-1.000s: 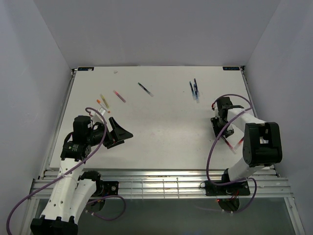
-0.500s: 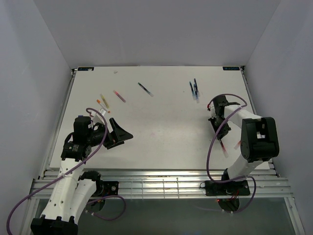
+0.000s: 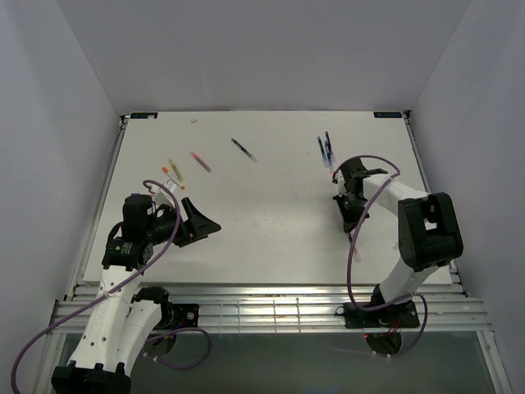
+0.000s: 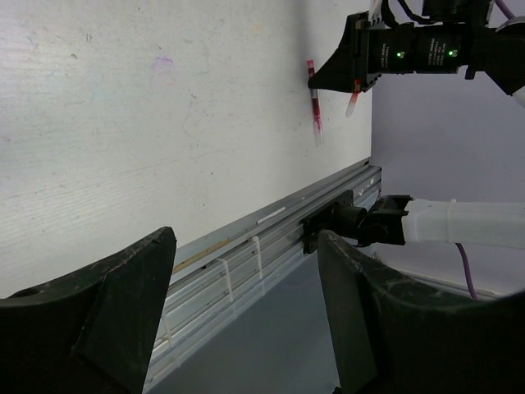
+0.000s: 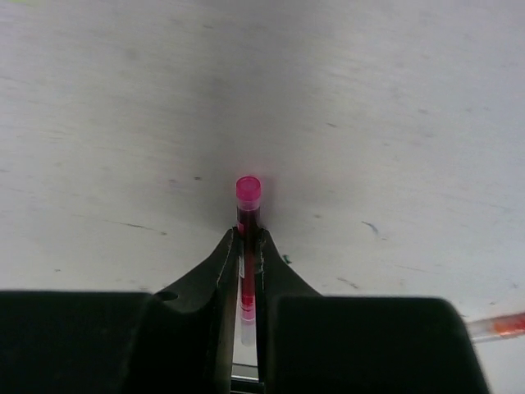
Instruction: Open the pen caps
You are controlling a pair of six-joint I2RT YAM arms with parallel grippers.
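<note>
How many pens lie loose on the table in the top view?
6: orange pen, yellow pen and pink pen far left; black pen far middle; two blue pens far right. The right gripper holds a red pen. The right arm may hide others.

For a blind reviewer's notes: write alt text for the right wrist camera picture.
The right gripper is shut on a red pen, held nearer its pink end between two black fingers, that end pointing away across the white table. Part of another pen shows at the lower right edge.
</note>
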